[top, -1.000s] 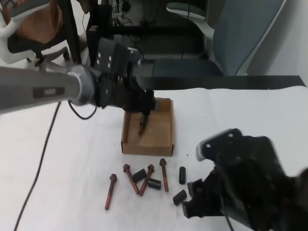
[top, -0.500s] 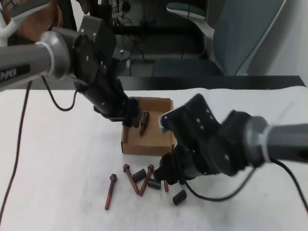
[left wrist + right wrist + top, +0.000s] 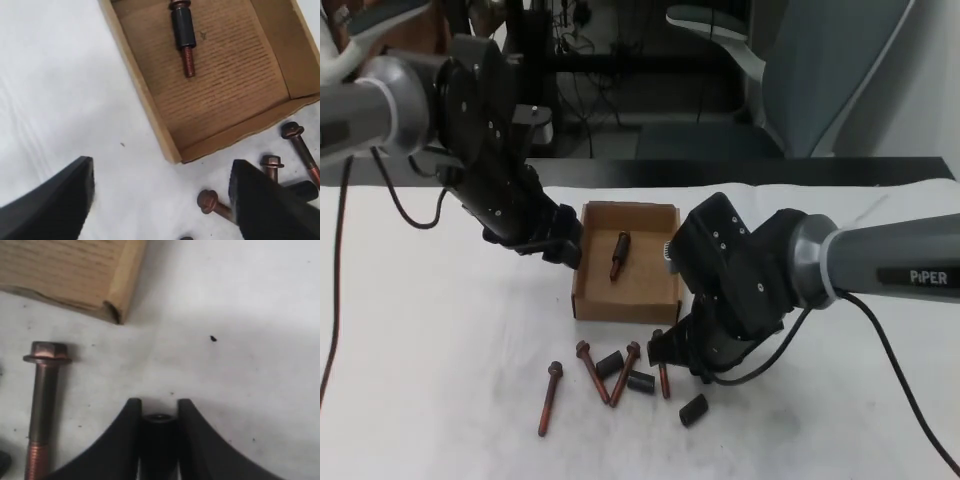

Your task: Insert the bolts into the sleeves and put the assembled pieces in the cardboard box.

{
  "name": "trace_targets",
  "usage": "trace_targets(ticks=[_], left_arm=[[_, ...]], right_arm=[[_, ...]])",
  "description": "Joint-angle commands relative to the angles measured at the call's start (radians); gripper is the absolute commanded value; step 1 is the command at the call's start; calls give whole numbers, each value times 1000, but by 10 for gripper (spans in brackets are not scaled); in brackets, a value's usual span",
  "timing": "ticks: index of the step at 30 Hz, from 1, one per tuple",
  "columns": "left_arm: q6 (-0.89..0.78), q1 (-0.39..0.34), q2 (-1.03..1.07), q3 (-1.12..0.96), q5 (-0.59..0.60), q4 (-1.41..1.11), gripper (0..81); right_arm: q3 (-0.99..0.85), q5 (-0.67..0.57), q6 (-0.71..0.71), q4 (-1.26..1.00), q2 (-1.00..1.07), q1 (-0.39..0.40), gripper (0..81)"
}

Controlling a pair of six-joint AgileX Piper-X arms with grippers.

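Observation:
The cardboard box stands mid-table with one bolt-in-sleeve piece lying inside, also seen as the assembled piece in the left wrist view. My left gripper hangs open just left of the box, nothing between its fingers. My right gripper is low at the box's front right corner, shut on a black sleeve. Several loose copper bolts and black sleeves lie in front of the box. One bolt lies beside the right gripper.
White cloth covers the bench. A cable trails from the right arm across the right side. Chairs and desk legs stand behind the far edge.
My left gripper has drawn back leftward out of the box, leaving the assembled piece inside. My right arm has swung in from the near right and closed on a sleeve.

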Motion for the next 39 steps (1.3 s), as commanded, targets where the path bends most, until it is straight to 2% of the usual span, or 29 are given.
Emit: trace_targets(ticks=[1, 6, 10, 13, 16, 18, 21, 24, 35, 36, 37, 39], left_arm=[[12, 15, -22, 1, 32, 2, 700], [-65, 24, -54, 109, 130, 3, 700], [-126, 14, -141, 263, 135, 1, 700], [-167, -23, -201, 358, 133, -62, 700], [-206, -79, -223, 403, 25, -107, 700], [-222, -123, -218, 410, -118, -101, 700], [-222, -165, -196, 410, -215, -118, 700], [-222, -175, -157, 407, -254, -162, 700], [-274, -175, 3, 403, -255, -296, 700], [-287, -175, 9, 402, -259, -291, 617], [-297, -175, 12, 402, -259, -278, 461], [-295, -175, 13, 404, -259, -232, 36]], right_arm=[[3, -42, -16, 11, 27, -5, 0], [1, -41, -77, 26, 4, -3, 6], [4, 15, -118, 64, -74, -3, 6], [16, 31, -132, 72, -146, -5, 6], [40, 31, -136, 72, -219, -5, 6], [59, 31, -136, 72, -270, -5, 6], [92, 31, -136, 76, -339, -2, 6], [123, 31, -136, 76, -399, 1, 6], [194, 22, -133, 89, -502, 1, 6], [197, 19, -133, 97, -502, 1, 6], [200, 9, -136, 103, -502, 1, 6], [215, -8, -137, 100, -511, 1, 6]])
